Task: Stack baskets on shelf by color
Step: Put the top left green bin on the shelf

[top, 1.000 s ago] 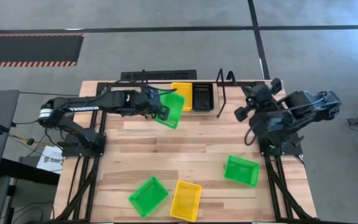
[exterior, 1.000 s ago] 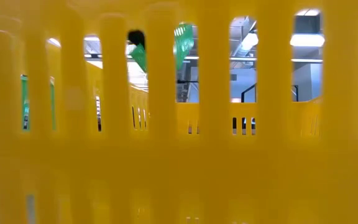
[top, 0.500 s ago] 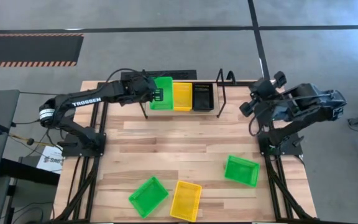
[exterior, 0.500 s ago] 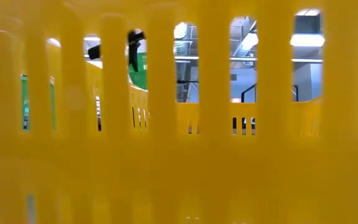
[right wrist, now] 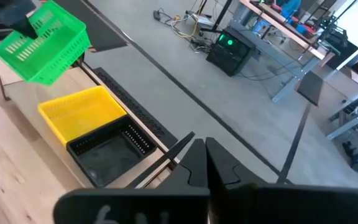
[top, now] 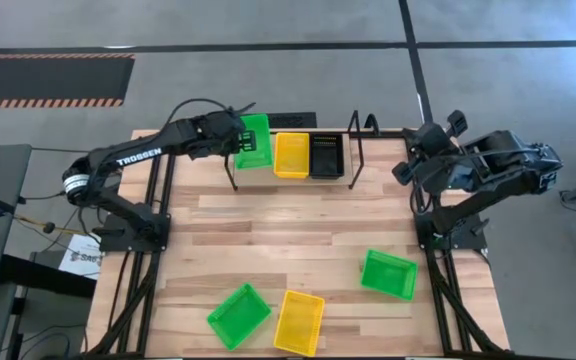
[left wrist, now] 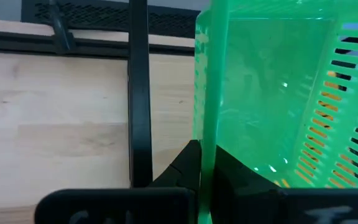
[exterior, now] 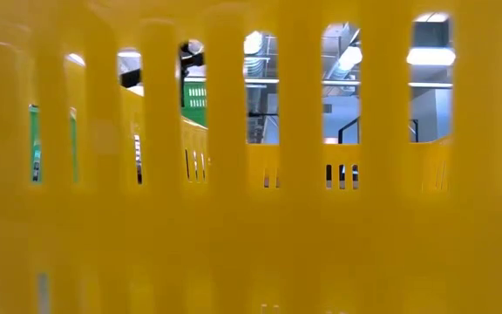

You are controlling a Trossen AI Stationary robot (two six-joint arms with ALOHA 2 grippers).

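Observation:
My left gripper (top: 238, 140) is shut on a green basket (top: 255, 140) and holds it over the left end of the black wire shelf (top: 360, 140). On that shelf a yellow basket (top: 291, 155) and a black basket (top: 326, 155) sit side by side. Two more green baskets (top: 388, 274) (top: 238, 315) and a yellow basket (top: 299, 322) lie on the wooden table near its front. My right gripper (top: 408, 170) hangs shut and empty, high at the table's right side. In the low view a yellow basket (exterior: 251, 218) fills almost the whole picture. My left gripper pinches the green basket's left long wall (left wrist: 205, 149), one finger (left wrist: 182, 165) outside and one finger (left wrist: 235, 174) inside. The fingers come slanting down from the table's left. The basket is tilted and lifted above the shelf's left end, beside the yellow basket.
The shelf's upright end loops (top: 366, 125) rise at its right end, and its thin leg (top: 232, 175) stands under the held basket. A black mesh strip (top: 288, 120) lies behind the shelf. Bare wood lies across the table's middle (top: 288, 230).
My left gripper has swung toward the table's far edge and a little left, rolling its wrist. The green basket has gone from a steep tilt in front of the shelf to nearly level over the shelf's left end. My right gripper has drawn back slightly toward the right edge.

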